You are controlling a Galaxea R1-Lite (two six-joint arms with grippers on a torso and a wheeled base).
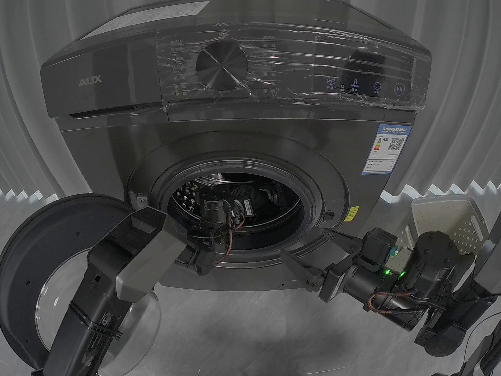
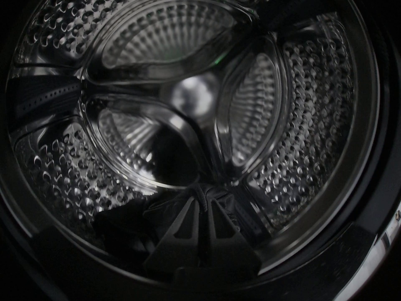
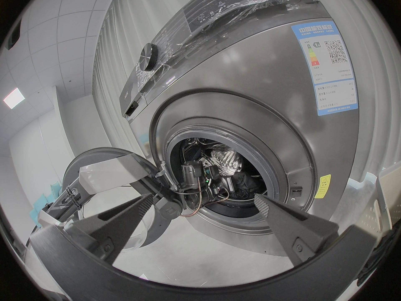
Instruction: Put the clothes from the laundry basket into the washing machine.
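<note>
The grey washing machine [image 1: 250, 147] stands with its round door [image 1: 62, 267] swung open to the left. My left arm reaches through the opening into the steel drum [image 2: 292, 126]. There my left gripper [image 2: 202, 191] sits low over dark clothes [image 2: 121, 226] on the drum floor, its jaws closed together on a fold of dark garment. The dark clothes [image 1: 261, 197] also lie inside the opening behind that arm's wrist. My right gripper [image 1: 318, 257] hangs open and holds nothing, in front of the machine's lower right. The white laundry basket [image 1: 449, 220] stands to the right, behind the right arm.
Pale curtains hang behind and on both sides of the machine. The open door [image 3: 104, 159] juts out over the floor on the left. Grey floor [image 1: 250, 330] stretches in front of the machine between the two arms.
</note>
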